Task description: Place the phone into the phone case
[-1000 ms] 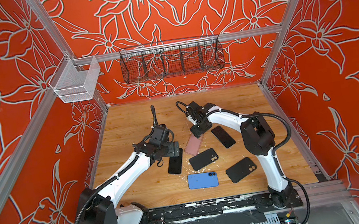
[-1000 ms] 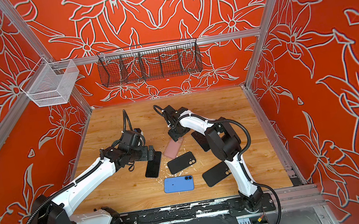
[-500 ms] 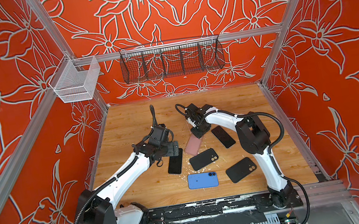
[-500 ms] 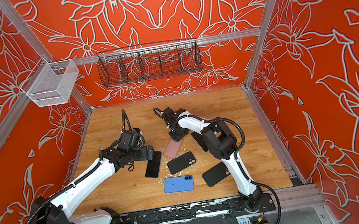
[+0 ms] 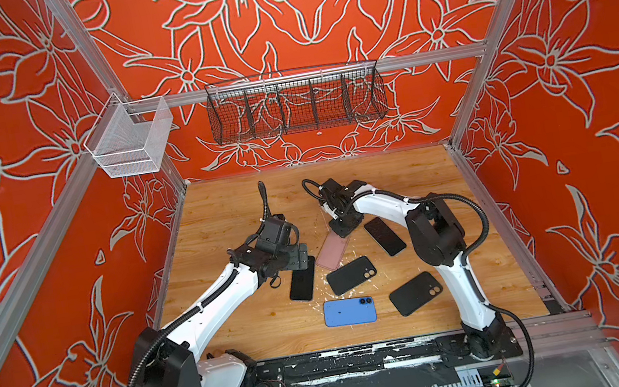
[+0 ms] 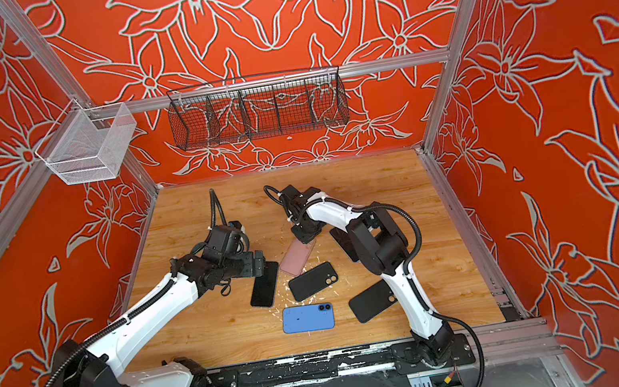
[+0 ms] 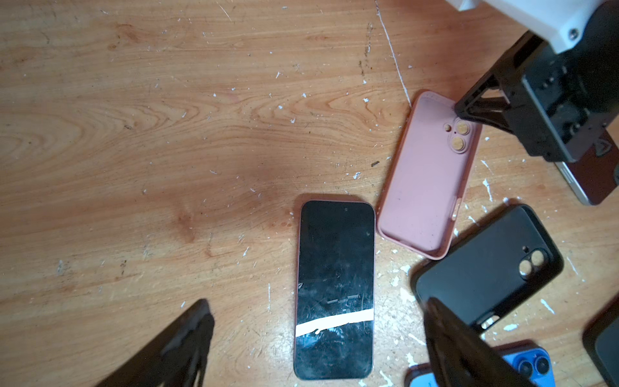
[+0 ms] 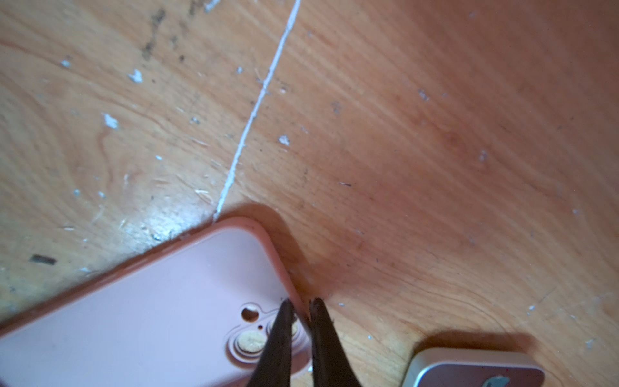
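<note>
On the wooden tabletop [image 5: 219,221], near its middle, the soft pink rectangular phone case [image 5: 333,250] [image 7: 427,187] is lying open side up, its camera cut-out end pointing toward the back wall. The right gripper [image 8: 301,306] is pinching the case's side wall beside that cut-out. One finger is sitting inside the case and the other outside, drawn together on the rim. The pink-framed phone with the black glass screen [image 7: 335,288] [image 5: 303,284] is lying flat, screen up, just beside the case's opposite end and outside it. The left gripper [image 7: 316,305] is hovering over this phone with jaws spread wide, gripping nothing. A black phone case with a twin-lens cut-out [image 5: 351,275] is lying just beside the pink case. A blue phone [image 5: 349,311] is lying back up, nearer the front rail. A second black case [image 5: 416,293] and a dark-screened phone [image 5: 385,236] are lying to the right.
</note>
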{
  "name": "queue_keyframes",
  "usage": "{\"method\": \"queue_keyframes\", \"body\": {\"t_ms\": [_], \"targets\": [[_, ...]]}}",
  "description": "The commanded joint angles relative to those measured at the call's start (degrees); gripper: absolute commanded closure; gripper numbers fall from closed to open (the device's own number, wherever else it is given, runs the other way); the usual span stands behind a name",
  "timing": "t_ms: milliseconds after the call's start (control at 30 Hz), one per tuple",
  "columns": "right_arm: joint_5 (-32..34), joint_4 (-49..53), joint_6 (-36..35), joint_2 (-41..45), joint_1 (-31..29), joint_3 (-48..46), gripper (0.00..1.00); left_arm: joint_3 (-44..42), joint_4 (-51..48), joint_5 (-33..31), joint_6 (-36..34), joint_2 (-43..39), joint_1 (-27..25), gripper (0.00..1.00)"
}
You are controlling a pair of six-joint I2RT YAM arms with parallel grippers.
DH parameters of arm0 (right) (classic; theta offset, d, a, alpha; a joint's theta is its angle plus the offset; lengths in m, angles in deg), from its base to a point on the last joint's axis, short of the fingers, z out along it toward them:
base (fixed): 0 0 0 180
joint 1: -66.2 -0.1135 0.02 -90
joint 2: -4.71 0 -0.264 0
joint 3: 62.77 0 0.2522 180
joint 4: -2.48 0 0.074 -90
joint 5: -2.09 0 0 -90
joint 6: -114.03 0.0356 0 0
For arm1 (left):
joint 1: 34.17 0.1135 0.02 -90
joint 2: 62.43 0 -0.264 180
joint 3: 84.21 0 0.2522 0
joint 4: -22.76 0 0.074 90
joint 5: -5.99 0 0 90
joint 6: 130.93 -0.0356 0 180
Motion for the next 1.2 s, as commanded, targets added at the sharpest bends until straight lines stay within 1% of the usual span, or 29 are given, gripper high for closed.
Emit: {"method": "queue_keyframes", "body": {"t_ms": [0,67,200,400,600,700,800,1000,1167], "targets": [[1.45,1.34,-0.53,-1.23,0.41,1.41,0.89,1.17,-0.51,-0.75,1.03,-0.81,0.02,0.03],[1.47,1.53,-0.44,-1.22,0.59,1.57,0.89,1.17,-0.51,-0.75,0.97,-0.8,0.11,0.03],[1.37,1.54,0.65,-1.11,1.19,1.58,0.94,1.49,-0.72,-0.49,1.03,-0.74,0.19,0.03],[0.14,1.66,5.35,-0.29,2.65,1.22,0.99,1.11,-0.76,-0.92,1.2,-2.2,0.63,0.03],[0.95,1.55,11.19,0.49,2.9,1.54,1.0,0.84,-1.03,-0.49,1.8,-3.41,0.72,0.03],[1.07,1.85,14.78,1.06,2.89,2.04,1.0,0.39,-0.73,-1.26,2.13,-4.67,0.72,0.03],[1.06,2.3,18.77,1.67,2.75,2.8,1.0,0.04,-0.39,-2.76,2.49,-5.86,0.81,0.03],[3.17,2.01,27.24,2.24,1.5,3.57,1.0,-0.66,-1.1,-8.13,5.58,-8.52,1.79,0.03],[5.64,1.4,33.09,2.62,0.01,4.49,1.0,-2.0,-0.43,-8.75,7.17,-11.24,3.59,0.03]]}}
